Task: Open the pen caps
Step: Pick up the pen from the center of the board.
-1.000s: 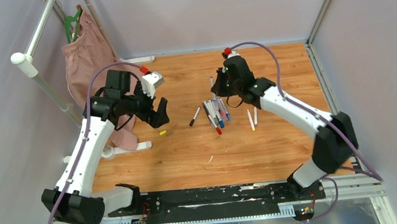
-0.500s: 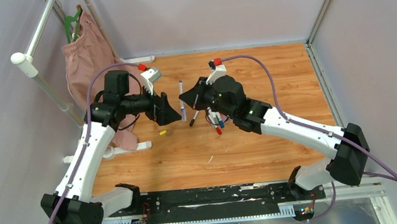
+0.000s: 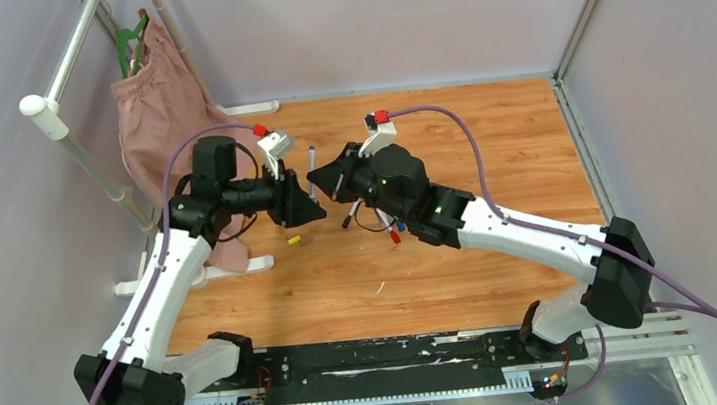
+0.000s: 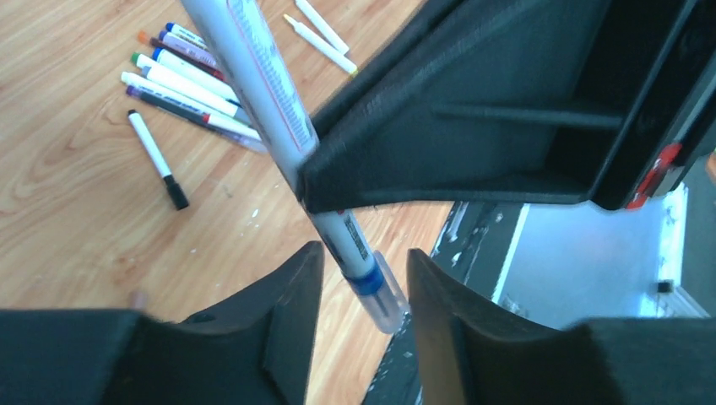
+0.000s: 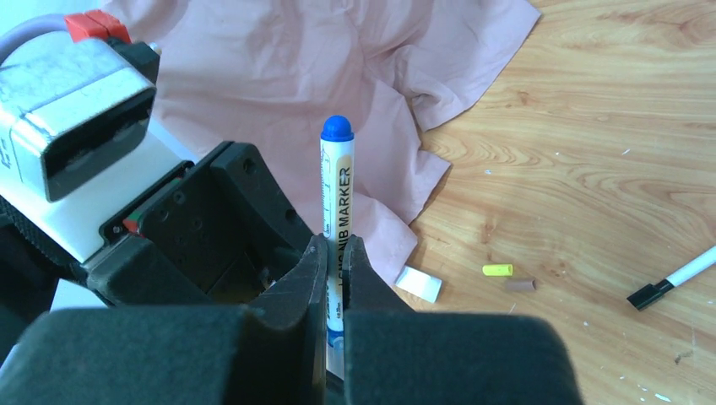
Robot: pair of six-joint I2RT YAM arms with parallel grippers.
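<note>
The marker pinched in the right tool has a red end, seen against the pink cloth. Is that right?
Not quite: the end of the marker is blue, not red. The right wrist view shows it pinched in the right tool, its blue end seen against the pink cloth.

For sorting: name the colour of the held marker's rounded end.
Marker's rounded end: blue, clearest in right wrist view.

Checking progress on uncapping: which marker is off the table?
The blue-ended marker, clamped in the right gripper, with the left gripper open around its other end. The other markers lie on the table.
</note>
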